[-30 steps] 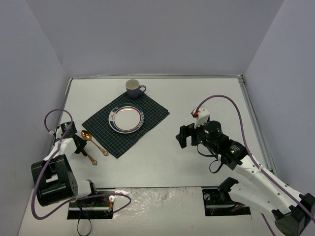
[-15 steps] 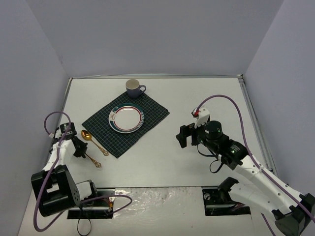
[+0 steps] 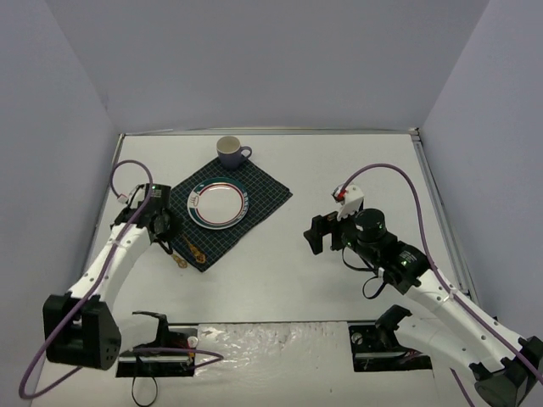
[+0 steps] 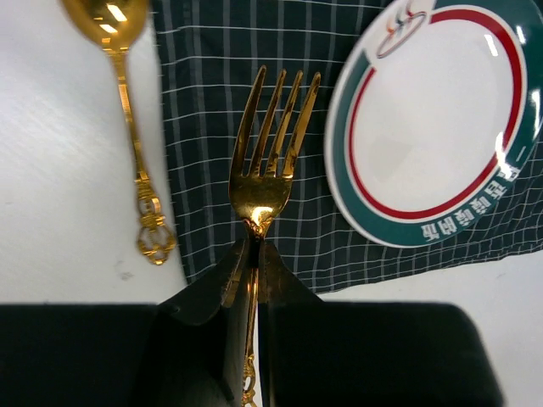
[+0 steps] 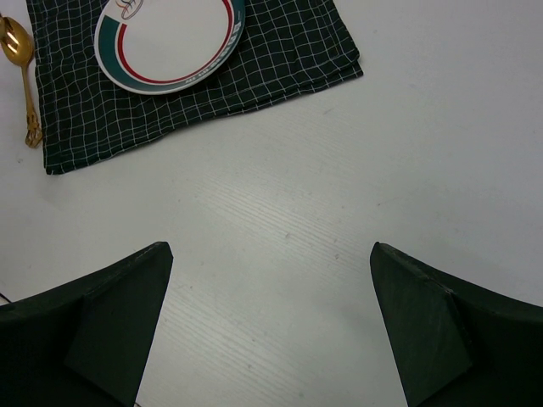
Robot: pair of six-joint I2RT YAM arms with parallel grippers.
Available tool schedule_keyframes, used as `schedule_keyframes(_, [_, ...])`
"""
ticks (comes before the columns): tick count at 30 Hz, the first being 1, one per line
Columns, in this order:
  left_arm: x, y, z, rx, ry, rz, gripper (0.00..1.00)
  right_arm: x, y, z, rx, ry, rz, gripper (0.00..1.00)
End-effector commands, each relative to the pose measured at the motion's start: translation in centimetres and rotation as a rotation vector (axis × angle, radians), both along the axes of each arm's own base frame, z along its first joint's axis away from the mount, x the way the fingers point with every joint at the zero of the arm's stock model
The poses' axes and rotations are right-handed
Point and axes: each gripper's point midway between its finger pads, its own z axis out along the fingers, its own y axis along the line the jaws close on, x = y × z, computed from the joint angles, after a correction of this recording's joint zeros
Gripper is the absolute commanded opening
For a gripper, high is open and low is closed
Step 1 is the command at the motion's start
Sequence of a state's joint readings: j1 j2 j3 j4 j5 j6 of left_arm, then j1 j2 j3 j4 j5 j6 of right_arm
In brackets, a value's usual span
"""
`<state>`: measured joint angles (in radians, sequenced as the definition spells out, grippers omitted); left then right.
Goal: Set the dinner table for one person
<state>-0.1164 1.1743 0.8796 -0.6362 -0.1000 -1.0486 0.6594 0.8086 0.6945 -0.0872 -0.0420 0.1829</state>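
My left gripper (image 3: 163, 225) (image 4: 254, 246) is shut on the neck of a gold fork (image 4: 267, 144). The fork hangs over the left part of the dark green checked cloth (image 3: 254, 191) (image 4: 212, 85), its tines just left of the plate (image 3: 218, 204) (image 4: 433, 127). A gold spoon (image 4: 127, 102) (image 5: 25, 85) lies on the white dinner table (image 3: 356, 170) beside the cloth's left edge. The plate, white with a green and red rim, sits on the cloth. My right gripper (image 3: 325, 231) (image 5: 270, 248) hovers open over bare table right of the cloth, holding nothing.
A purple-grey cup (image 3: 231, 151) stands on the table just behind the cloth's far corner, handle to the right. Grey walls close in the table on three sides. Metal rails run along its far and right edges.
The left gripper closed on the fork at the table's left front, then carried it back and to the right over the cloth's left edge. The right arm has stayed put.
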Motion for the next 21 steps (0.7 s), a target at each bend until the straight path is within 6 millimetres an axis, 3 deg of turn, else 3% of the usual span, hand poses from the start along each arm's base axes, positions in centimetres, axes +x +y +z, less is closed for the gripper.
schedule_keyframes(1, [4.5,-1.3,0.7,-0.003,-0.060,0.069,0.00,0.7,0.1,2.4,0.061,-0.081,-0.019,1.00])
schedule_keyframes(5, [6.5,-1.4,-0.7,0.011,-0.069,0.094,0.00,0.8,-0.1,2.4,0.061,-0.082,-0.026,1.00])
schedule_keyframes(10, [7.3,-1.5,-3.4,0.025,-0.022,0.093,0.00,0.7,-0.1,2.5,0.064,-0.085,-0.029,1.00])
schedule_keyframes(16, [6.4,-0.9,-6.9,0.050,0.063,0.100,0.00,0.7,-0.1,2.4,0.062,-0.085,-0.031,1.00])
schedule_keyframes(21, [5.3,-0.2,-8.6,0.057,0.100,0.107,0.00,0.7,-0.3,2.3,0.062,-0.085,-0.038,1.00])
